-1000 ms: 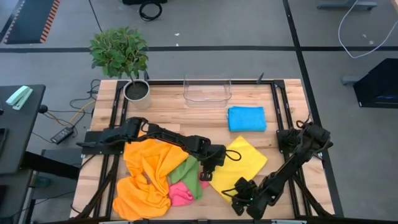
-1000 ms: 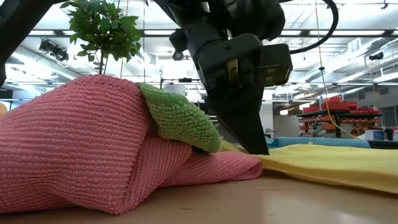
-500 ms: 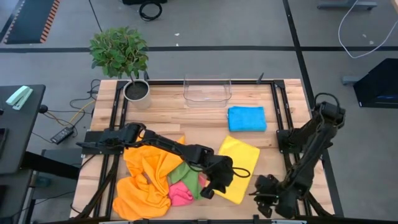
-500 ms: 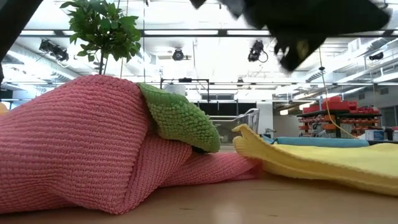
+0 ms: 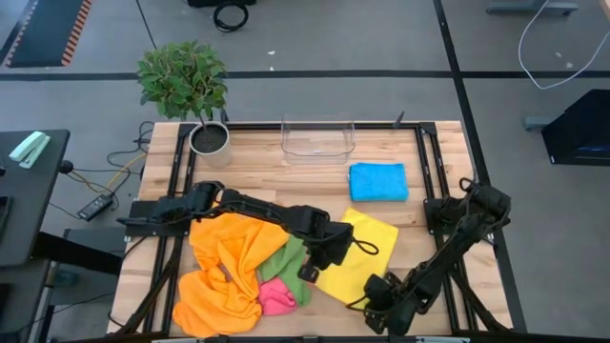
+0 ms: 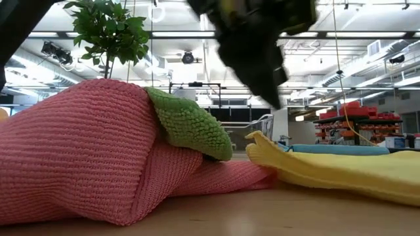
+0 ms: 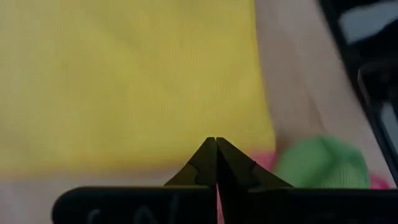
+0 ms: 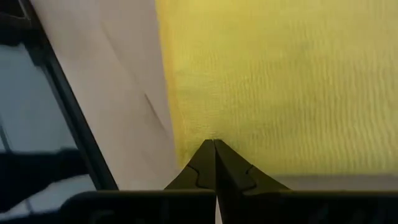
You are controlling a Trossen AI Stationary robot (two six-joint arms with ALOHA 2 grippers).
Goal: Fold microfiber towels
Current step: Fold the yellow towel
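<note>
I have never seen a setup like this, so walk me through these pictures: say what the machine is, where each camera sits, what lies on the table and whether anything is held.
This is a robot with two dark jointed arms working at a wooden table. One picture looks straight down from above, one looks level across the tabletop, and one comes from a camera on each wrist.

From above, the left gripper hangs over the near edge of the yellow towel, beside the green towel. The right gripper sits at the table's front edge, by the yellow towel's corner. Both wrist pictures show the fingers pressed shut with nothing between them, so neither holds anything.

Also on the table: a crumpled orange towel, a pink towel, a folded blue towel, a clear plastic bin and a potted plant.
</note>
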